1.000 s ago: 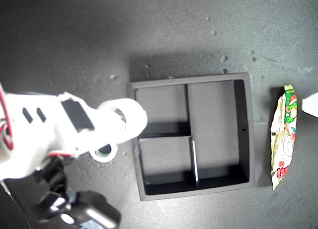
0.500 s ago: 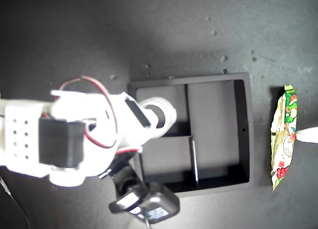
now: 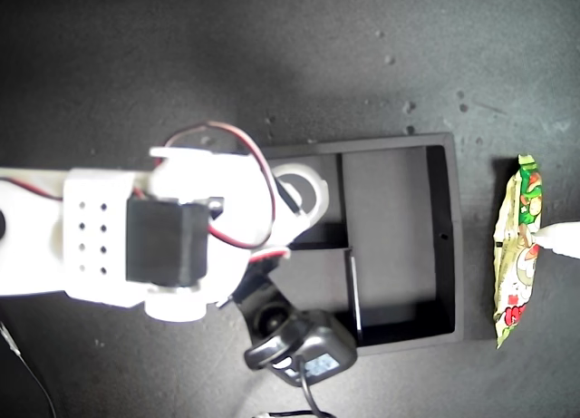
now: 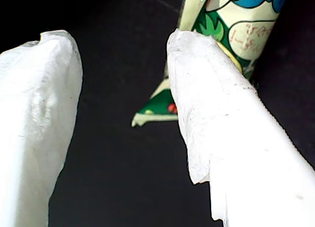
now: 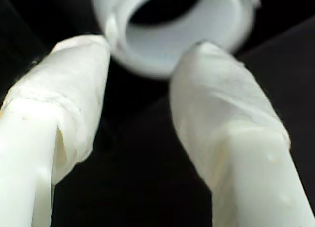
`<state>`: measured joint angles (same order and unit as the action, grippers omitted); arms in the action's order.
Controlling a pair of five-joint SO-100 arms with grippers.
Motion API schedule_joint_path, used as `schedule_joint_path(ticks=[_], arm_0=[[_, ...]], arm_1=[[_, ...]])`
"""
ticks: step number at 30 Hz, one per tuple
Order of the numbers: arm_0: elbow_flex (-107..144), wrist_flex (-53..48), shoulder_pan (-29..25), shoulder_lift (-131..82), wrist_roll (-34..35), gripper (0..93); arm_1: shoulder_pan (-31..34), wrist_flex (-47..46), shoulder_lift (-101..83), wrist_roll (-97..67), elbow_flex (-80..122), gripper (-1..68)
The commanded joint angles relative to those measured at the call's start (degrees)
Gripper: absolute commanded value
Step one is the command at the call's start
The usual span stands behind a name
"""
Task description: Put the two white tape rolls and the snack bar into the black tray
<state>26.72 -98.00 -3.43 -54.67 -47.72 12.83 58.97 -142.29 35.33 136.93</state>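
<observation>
My second gripper is gripping a white roll over the tray's small compartment, while my first gripper is hanging open beside the bar.

The snack bar lies just beside the black tray, on the exterior view's right.

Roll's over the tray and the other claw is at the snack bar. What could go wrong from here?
1. My second claw pinches the tape roll only at its fingertips, above a small compartment of the black tray. If it is released off-centre, it may catch a wall and tip out.
2. My first claw is open with one finger at the snack bar's edge. Closing there may grab only crinkly wrapper and slip.
</observation>
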Motion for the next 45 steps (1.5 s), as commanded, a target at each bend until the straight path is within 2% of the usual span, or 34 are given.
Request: schedule_joint_path(ticks=[1, 12, 23, 26, 32, 36, 38, 40, 41, 45], arm_0=[[-17.5, -7.1, -0.9, 5.4, -1.0, 15.8], [-8.9, -7.1, -0.6, -0.8, -4.0, 15.4], [21.4, -6.9, -0.5, -35.2, -9.1, 13.7], [29.3, -5.5, -2.5, -41.8, -13.2, 14.2], [40.3, -1.1, -11.6, -46.9, -21.6, 16.7], [53.6, 10.1, -15.4, -52.6, -24.7, 17.6], [63.0, 18.0, -16.3, -56.6, -25.3, 17.7], [72.9, 27.1, -16.8, -60.7, -25.8, 17.8], [77.0, 30.8, -17.1, -62.3, -26.1, 17.8], [85.3, 39.3, -18.5, -64.3, -27.0, 17.8]], arm_1=[[1.1, 2.2, 0.1, 1.1, -1.1, 17.5], [0.8, 2.5, 3.7, 0.4, -0.6, 21.8], [1.3, 8.1, 27.1, -5.3, -15.6, 24.5], [1.8, 7.8, 34.5, -5.4, -18.3, 24.4], [3.6, 3.3, 40.3, -2.5, -15.8, 25.4], [4.1, 0.8, 40.3, -1.4, -14.8, 18.5], [3.9, -1.0, 40.3, -1.1, -14.1, 11.7], [3.1, -2.0, 40.3, -0.7, -13.7, 2.1], [2.6, -2.1, 40.3, -0.6, -13.7, 0.0], [1.1, -1.8, 40.3, -0.9, -14.5, -0.1]])
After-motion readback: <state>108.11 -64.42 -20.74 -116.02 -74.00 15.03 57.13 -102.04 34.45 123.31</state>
